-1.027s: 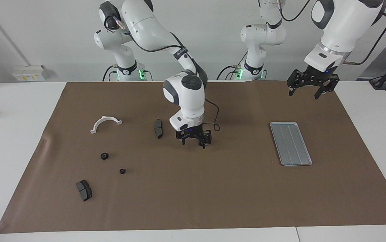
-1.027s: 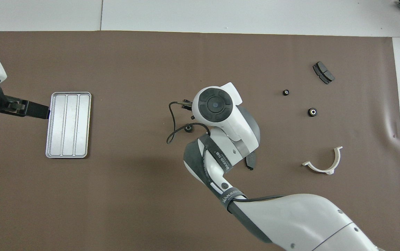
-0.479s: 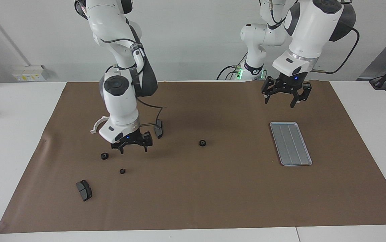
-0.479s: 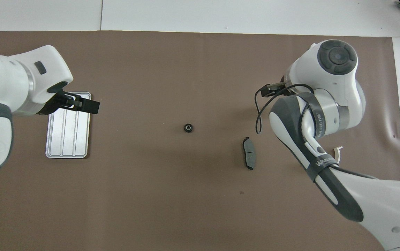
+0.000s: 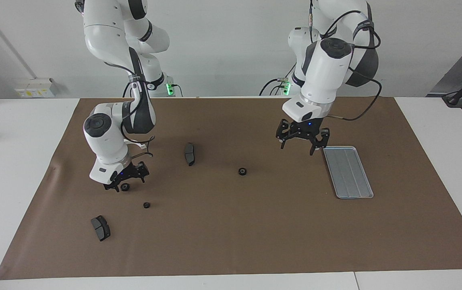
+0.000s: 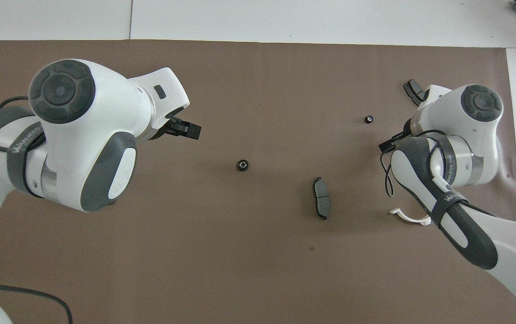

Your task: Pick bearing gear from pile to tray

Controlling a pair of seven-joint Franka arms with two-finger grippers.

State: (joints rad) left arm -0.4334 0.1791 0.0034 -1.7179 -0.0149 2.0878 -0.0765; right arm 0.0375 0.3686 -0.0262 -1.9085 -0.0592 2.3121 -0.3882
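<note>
A black bearing gear (image 5: 242, 171) lies alone on the mat's middle; it also shows in the overhead view (image 6: 242, 165). The pile lies toward the right arm's end: a black ring (image 5: 125, 187), a smaller ring (image 5: 146, 205), two dark grey pads (image 5: 189, 153) (image 5: 100, 228) and a white bracket (image 6: 408, 217), mostly hidden by the right arm. My right gripper (image 5: 126, 182) is open and low, straddling the black ring. My left gripper (image 5: 300, 146) is open and empty, raised over the mat beside the silver tray (image 5: 347, 171). The tray holds nothing and is hidden in the overhead view.
A brown mat (image 5: 255, 225) covers most of the white table. The left arm's wrist (image 6: 87, 130) fills the overhead view above the tray's end. A white box (image 5: 37, 87) sits at the table's edge near the wall.
The right gripper left the gear on the mat's middle, swung to the pile and dropped around the black ring. The left gripper came down toward the mat's middle, beside the tray.
</note>
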